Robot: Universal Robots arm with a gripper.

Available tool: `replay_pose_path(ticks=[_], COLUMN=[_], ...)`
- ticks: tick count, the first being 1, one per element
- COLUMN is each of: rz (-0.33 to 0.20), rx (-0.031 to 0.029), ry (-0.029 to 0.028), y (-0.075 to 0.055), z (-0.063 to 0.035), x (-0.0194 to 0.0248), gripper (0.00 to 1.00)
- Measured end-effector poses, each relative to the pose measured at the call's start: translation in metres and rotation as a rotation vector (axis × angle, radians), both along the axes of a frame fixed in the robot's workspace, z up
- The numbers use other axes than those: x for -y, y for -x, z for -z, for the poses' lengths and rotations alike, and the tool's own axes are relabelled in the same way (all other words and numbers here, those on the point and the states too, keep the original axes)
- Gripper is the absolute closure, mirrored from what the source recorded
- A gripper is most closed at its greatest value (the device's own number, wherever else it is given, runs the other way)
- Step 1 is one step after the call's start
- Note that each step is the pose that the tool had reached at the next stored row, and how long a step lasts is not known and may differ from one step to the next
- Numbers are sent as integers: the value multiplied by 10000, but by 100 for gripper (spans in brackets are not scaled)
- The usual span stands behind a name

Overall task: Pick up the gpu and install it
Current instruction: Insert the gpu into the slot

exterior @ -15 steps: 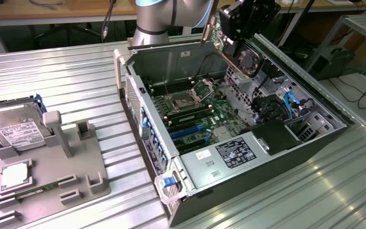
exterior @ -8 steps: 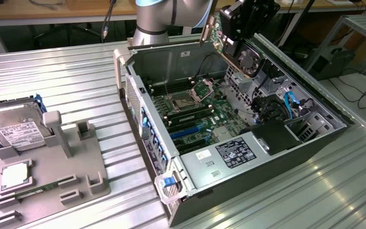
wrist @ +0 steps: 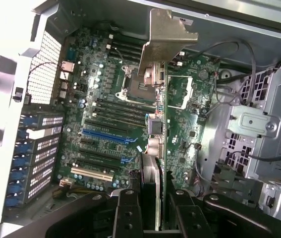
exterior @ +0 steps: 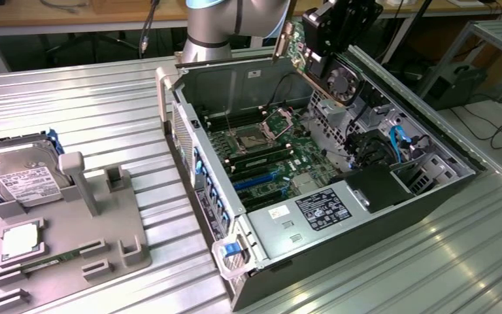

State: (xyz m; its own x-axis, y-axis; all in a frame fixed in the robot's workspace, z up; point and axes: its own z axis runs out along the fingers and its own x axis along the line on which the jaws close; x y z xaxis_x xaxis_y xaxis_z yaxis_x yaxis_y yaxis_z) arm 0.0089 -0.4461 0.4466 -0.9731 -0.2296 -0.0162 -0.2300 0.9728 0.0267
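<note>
Aloft — gripper (wrist: 154,206) tight on gpu (wrist: 166,47).

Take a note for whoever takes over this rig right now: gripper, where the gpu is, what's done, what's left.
Gripper: shut on the gpu.
Gpu: held in the air above the open computer case, clear of the motherboard.
Done: the card is picked up and over the case.
Left: it is not yet seated; the blue slot is empty.
</note>
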Motion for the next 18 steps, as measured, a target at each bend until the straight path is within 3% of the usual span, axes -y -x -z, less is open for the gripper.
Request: replay_pose_path(ticks=[18], rz=[-713], rx=[0], ry=[0], y=[-2], z=[0], x=[0], gripper=[73])
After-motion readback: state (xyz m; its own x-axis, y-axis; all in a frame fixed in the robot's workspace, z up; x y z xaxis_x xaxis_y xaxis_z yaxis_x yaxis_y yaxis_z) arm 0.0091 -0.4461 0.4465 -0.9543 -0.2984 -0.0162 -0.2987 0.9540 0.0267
